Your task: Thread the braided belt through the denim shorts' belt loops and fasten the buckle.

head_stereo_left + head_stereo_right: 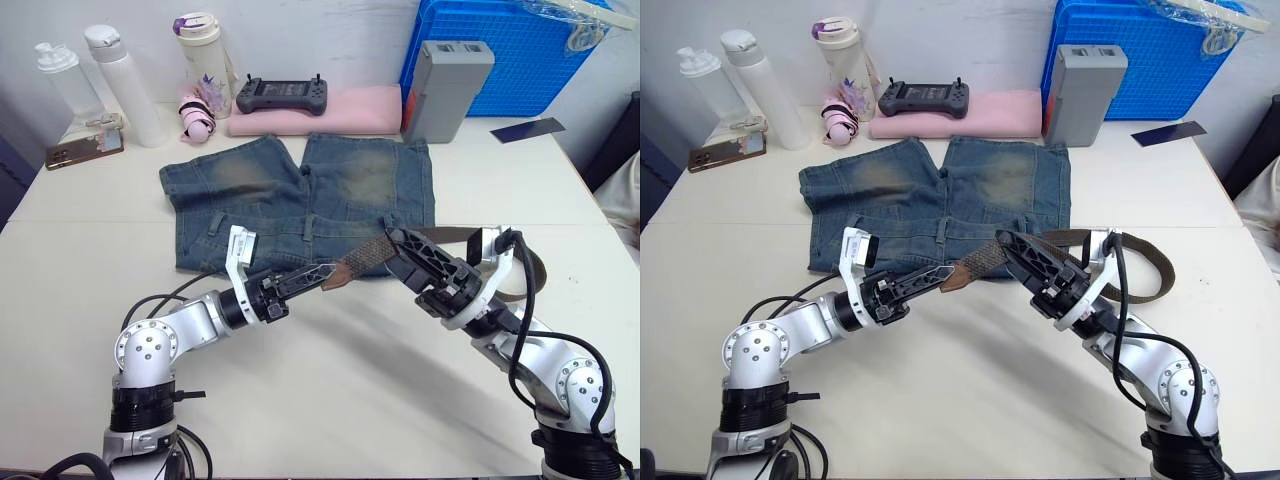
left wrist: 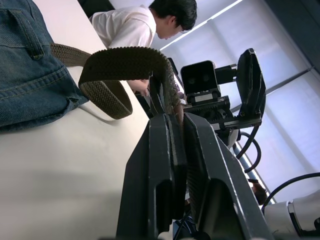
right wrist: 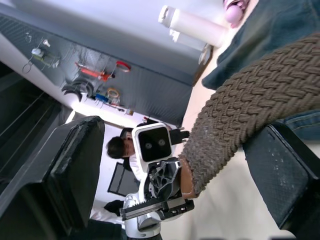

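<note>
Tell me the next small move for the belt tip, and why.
Probably close the right gripper on the strap, then open the left gripper, shut on the belt's tan tip, to let it go. The tip hangs above the table just short of the shorts' waistband, with the open right gripper around the strap behind it.

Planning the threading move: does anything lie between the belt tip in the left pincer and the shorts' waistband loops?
Nothing visible does. The left pincer is shut on the tan leather tip of the dark brown braided belt, held just in front of the faded blue denim shorts; only bare white table lies between tip and waistband.
</note>
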